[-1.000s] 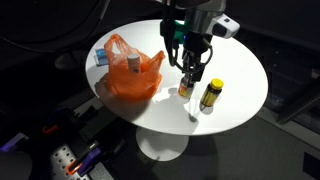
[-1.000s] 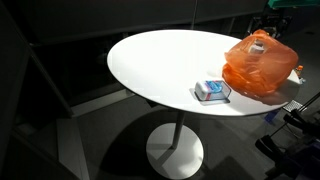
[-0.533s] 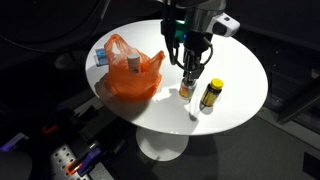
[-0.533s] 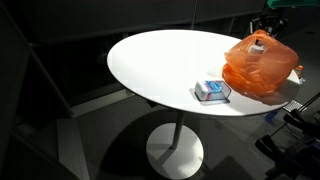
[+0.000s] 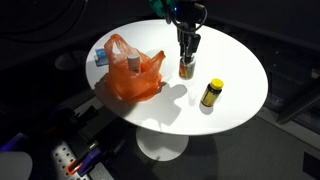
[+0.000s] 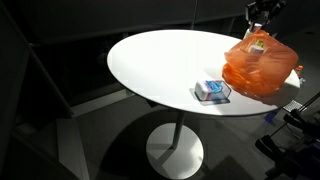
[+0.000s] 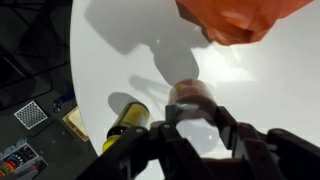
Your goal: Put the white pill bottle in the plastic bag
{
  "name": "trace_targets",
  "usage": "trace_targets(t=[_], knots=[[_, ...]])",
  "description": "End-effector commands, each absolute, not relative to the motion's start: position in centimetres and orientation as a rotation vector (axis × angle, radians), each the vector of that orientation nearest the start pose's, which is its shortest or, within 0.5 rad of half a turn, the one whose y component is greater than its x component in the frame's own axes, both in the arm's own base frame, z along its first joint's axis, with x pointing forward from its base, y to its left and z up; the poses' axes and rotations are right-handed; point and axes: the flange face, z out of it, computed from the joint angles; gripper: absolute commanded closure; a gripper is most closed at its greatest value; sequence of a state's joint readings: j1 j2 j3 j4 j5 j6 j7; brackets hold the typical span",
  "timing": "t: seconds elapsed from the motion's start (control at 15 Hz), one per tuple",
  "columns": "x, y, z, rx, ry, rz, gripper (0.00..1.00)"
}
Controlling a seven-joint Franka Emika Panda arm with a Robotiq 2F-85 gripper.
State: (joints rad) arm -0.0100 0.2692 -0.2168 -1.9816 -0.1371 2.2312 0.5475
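My gripper (image 5: 187, 50) is shut on the white pill bottle (image 5: 187, 68), a pale bottle with a white cap, and holds it in the air above the round white table (image 5: 240, 60). In the wrist view the bottle (image 7: 190, 96) sits between the two dark fingers (image 7: 228, 122), cap end pointing toward the camera. The orange plastic bag (image 5: 131, 78) lies on the table to the side of the held bottle, with its mouth up and a bottle-like object inside. In an exterior view the bag (image 6: 260, 66) sits near the table edge, with the gripper (image 6: 261, 12) beside it.
A dark amber bottle with a yellow cap (image 5: 211, 94) stands on the table near where the gripper hovers; it also shows in the wrist view (image 7: 128, 126). A small blue and white box (image 6: 211, 91) lies beside the bag. Dark floor and equipment surround the table.
The gripper has shut on the pill bottle beside the dark amber bottle, then lifted it off the table and carried it up and back, nearer the bag.
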Motion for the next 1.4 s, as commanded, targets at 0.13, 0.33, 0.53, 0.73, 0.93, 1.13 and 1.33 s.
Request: trace_targets(t=[0.13, 0.33, 0.53, 0.73, 0.93, 1.13, 1.33], knots=[[57.1, -8.7, 40.6, -3.189, 1.056, -0.201, 0.81], [56.0, -5.8, 43.1, -3.202, 0.952, -0.283, 0.81], [54.5, -3.1, 44.6, -3.2, 0.863, -0.325, 0.81], [52.8, -1.3, 44.8, -3.203, 0.798, -0.299, 0.81], [51.3, -0.4, 44.0, -3.209, 0.747, -0.233, 0.81], [49.9, -0.2, 42.6, -3.208, 0.669, -0.109, 0.81], [49.2, -0.6, 41.2, -3.186, 0.619, 0.008, 0.81]])
